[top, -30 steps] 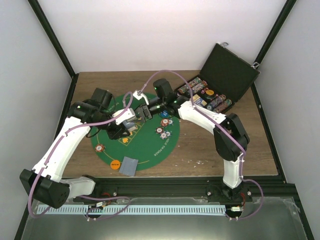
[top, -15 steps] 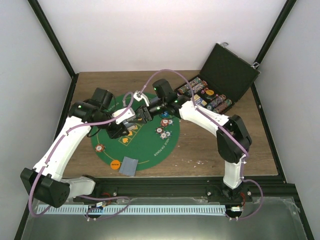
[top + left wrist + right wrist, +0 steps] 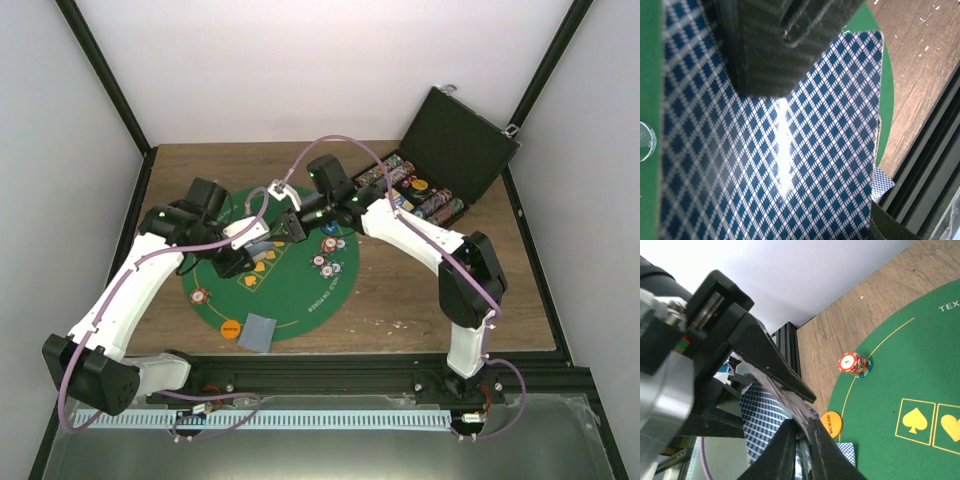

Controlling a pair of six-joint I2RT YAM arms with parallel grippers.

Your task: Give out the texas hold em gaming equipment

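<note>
My left gripper (image 3: 250, 242) is shut on a deck of blue-backed playing cards (image 3: 790, 165), held above the green felt mat (image 3: 300, 300). The top card's back fills the left wrist view. My right gripper (image 3: 801, 427) meets it from the right, its jaws pinched on the cards' edge (image 3: 762, 420); one of its black fingers (image 3: 770, 45) lies on the top card. On the mat sit a striped chip stack (image 3: 855, 364), an orange disc (image 3: 831, 424) and a small pile of cards (image 3: 259, 331). Several more chip stacks (image 3: 325, 255) stand to the right.
An open black case (image 3: 455, 150) with rows of chips (image 3: 410, 190) stands at the back right on the wooden table (image 3: 420, 290). A black rail (image 3: 930, 165) runs along the near edge. Both arms cross over the mat's upper middle.
The right gripper's jaws have gone from wide open to shut on the cards held by the left gripper. Both grippers shifted slightly.
</note>
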